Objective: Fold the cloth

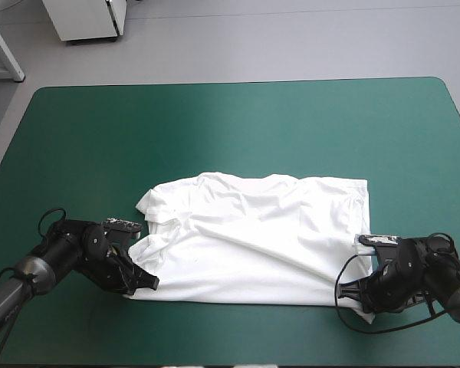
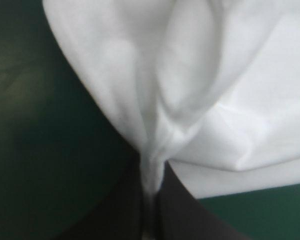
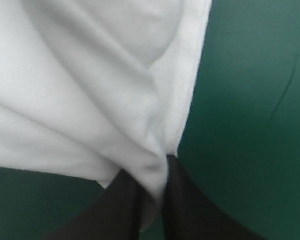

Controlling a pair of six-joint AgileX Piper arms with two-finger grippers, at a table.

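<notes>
The white T-shirt (image 1: 253,238) lies spread and wrinkled on the teal-green cover, toward the table's near edge. My left gripper (image 1: 144,282) is low at the shirt's near left corner, shut on the T-shirt. In the left wrist view its black fingers (image 2: 125,210) pinch a fold of the T-shirt (image 2: 190,75) between them. My right gripper (image 1: 360,295) sits at the near right corner, closing on the T-shirt. The right wrist view shows the hem of the T-shirt (image 3: 90,85) drawn in between that gripper's black fingers (image 3: 190,210).
Bare teal-green cover (image 1: 238,130) stretches from the shirt to the table's far edge. A narrower strip of cover runs along the near edge (image 1: 238,337) under the shirt. A white cabinet (image 1: 84,19) stands on the floor beyond the table.
</notes>
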